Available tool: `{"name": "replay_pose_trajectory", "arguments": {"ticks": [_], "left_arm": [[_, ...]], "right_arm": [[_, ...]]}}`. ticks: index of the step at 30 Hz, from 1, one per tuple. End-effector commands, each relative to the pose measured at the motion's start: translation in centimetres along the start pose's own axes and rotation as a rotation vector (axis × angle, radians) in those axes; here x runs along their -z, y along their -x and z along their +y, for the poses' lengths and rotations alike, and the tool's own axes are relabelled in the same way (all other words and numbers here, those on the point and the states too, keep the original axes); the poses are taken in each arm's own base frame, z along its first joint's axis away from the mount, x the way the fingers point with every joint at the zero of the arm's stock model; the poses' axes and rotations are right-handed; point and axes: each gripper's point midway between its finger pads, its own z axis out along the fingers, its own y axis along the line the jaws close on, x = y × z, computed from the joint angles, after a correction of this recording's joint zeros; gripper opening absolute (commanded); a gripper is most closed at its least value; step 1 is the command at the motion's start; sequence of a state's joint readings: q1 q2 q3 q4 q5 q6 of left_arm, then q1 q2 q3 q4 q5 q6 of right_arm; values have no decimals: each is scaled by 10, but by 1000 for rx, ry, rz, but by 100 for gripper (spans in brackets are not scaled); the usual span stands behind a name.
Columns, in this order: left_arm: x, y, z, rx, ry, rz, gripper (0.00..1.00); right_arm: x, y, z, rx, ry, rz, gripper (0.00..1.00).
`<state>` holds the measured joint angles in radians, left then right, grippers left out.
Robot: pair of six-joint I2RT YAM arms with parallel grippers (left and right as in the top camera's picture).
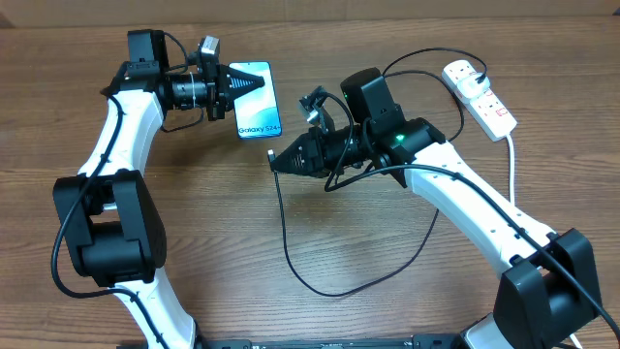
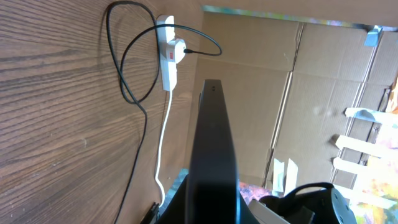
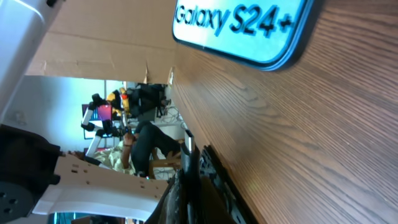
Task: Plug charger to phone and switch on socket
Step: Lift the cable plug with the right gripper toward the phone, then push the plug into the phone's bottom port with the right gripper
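Observation:
The phone (image 1: 260, 107), its light-blue screen lit with "Galaxy S24+" text, lies at the back centre-left. My left gripper (image 1: 244, 84) is shut on its far end; in the left wrist view the phone (image 2: 214, 124) shows edge-on as a dark slab between the jaws (image 2: 211, 208). My right gripper (image 1: 278, 160) is shut on the connector tip of the black charger cable (image 1: 291, 254), a short way below the phone's near end. In the right wrist view the tip (image 3: 188, 146) sticks out of the jaws (image 3: 189, 180) and points toward the phone (image 3: 249, 31). The white socket (image 1: 489, 107) lies at the back right with the charger's white plug (image 1: 463, 73) in it.
The black cable loops over the table's middle and front (image 1: 387, 276) and arcs behind the right arm. The socket's thick white cord (image 1: 511, 165) runs toward the front right. The socket (image 2: 168, 59) and cable loops (image 2: 127, 68) also show in the left wrist view. Cardboard walls (image 2: 298, 93) stand behind the table.

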<state>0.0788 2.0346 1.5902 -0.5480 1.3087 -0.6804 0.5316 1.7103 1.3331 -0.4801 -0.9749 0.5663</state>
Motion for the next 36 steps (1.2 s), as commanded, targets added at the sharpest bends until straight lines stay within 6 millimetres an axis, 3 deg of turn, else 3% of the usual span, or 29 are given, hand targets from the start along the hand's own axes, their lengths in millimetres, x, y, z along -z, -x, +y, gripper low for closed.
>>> {"name": "replay_pose_trajectory", "arguments": {"ticks": [1,12,16,36], "left_arm": [[5,-5,-18,-26,-25,3,4],[5,-5,-19,-32,-28,5,4],[6,-5,-28,-84,-64,19,4],[7,-13,-37,-113,-118,63,4]], "right_arm": [[-5,1,-2,-41,-12,-9,4],[-19,6,-6,-84,25,-19,4],[-24,2,-9,-75,80,-19,4],[-17,20,-5,-12,109,-89,4]]}}
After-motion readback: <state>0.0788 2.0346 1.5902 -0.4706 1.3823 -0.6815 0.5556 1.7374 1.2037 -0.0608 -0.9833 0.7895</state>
